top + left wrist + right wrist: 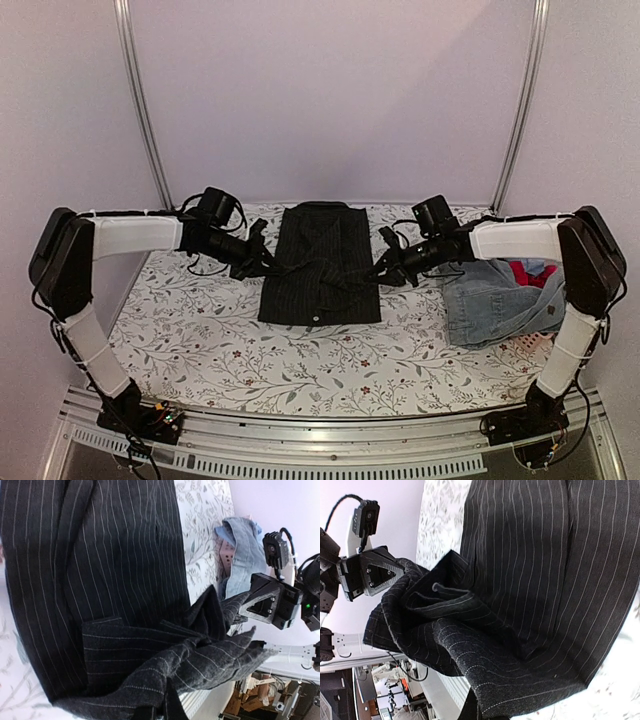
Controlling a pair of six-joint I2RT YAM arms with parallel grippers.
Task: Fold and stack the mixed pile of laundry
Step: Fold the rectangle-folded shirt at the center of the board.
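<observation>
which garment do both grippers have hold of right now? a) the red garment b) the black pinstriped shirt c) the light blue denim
B: the left gripper and right gripper each pinch a side of the black pinstriped shirt, bunching its fabric, while the denim lies apart at the right.

Soft, even light, faint shadows cast, pinstriped shirt (320,262) rendered dark from above, stripes resolved sharply in wrist views, walls washed out.
</observation>
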